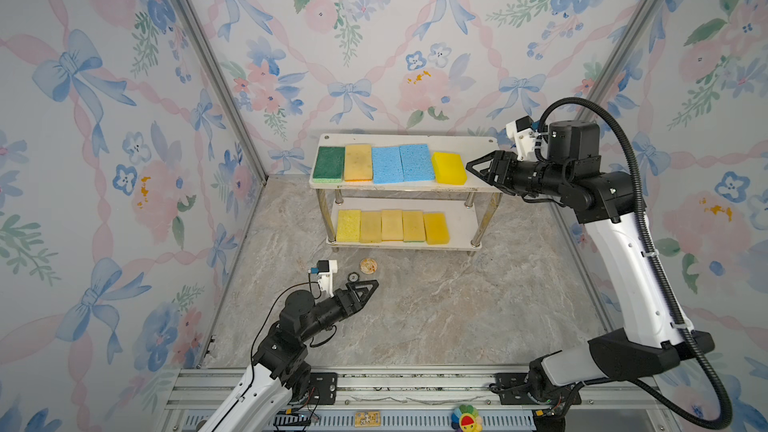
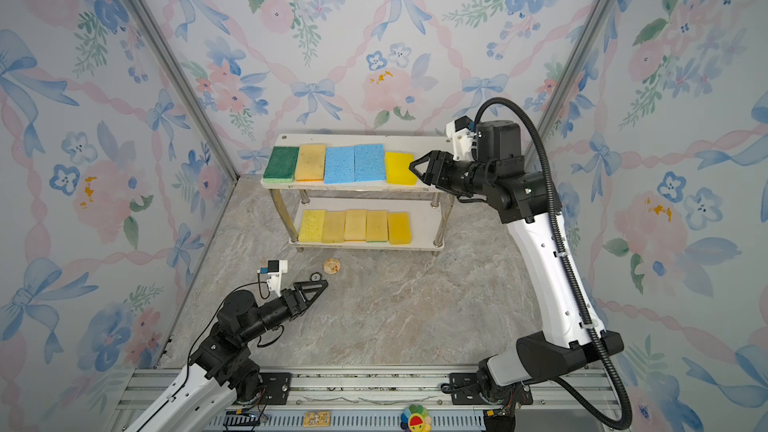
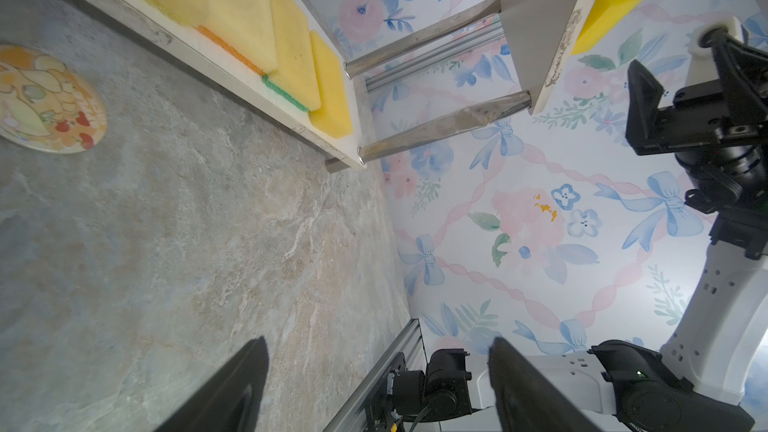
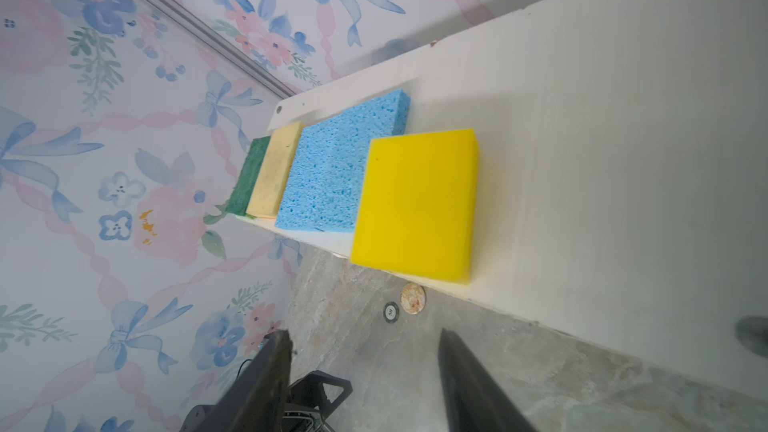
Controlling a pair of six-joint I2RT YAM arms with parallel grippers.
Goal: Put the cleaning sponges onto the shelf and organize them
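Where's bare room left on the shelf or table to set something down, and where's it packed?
Free: the top board's right end past the bright yellow sponge, where the open right gripper hovers; the lower board's right end, past the orange-yellow sponge; the table right of the two discs. Packed: both rows run edge to edge from each board's left end.

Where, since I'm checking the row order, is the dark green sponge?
In both top views the dark green sponge lies at the left end of the upper board of the shelf, next to a pale yellow sponge.
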